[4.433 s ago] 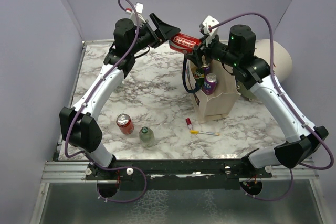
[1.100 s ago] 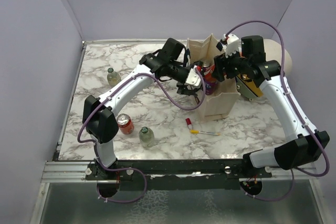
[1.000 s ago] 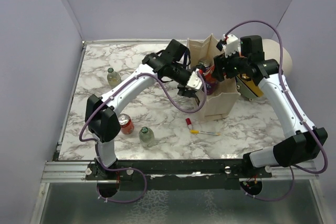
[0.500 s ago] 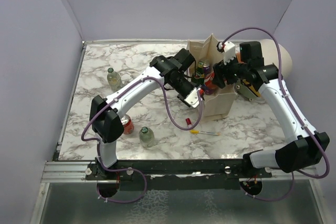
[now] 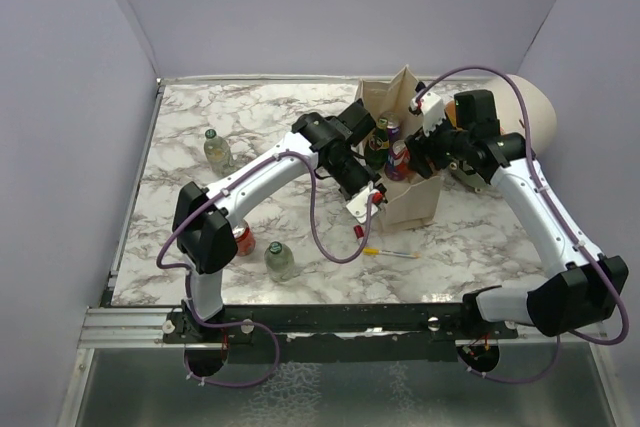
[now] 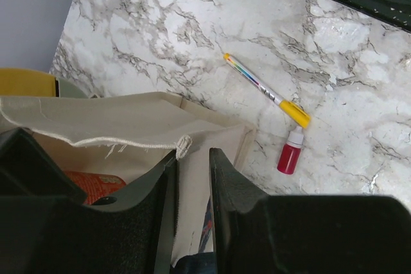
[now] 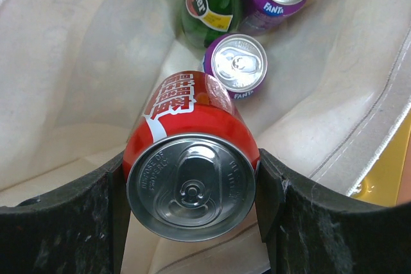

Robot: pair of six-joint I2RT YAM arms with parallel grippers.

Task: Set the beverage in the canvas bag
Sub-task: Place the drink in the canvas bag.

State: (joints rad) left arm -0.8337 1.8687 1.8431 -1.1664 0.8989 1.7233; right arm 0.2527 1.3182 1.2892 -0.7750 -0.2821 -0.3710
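Gripping a red can [image 7: 192, 133] by its sides, the right claw [image 7: 192, 190] holds it lying on its side in the open mouth of the bag [image 7: 83, 49], with the can's top facing the wrist camera. Below the can, inside the bag, stand two purple cans [image 7: 239, 62] and a green bottle [image 7: 209, 8].

The left claw [image 6: 191, 158] is nearly closed, its fingers on either side of the bag's frayed near rim. Beside the bag, a pen [image 6: 263, 88] with a yellow cap and a small red bottle [image 6: 290, 155] lie on the marble table [image 6: 192, 17].

Farther left on the table are another red can [image 5: 238, 237] and two glass bottles [image 5: 279, 260]. A cream-coloured container [image 5: 525, 107] lies to the right of the bag.
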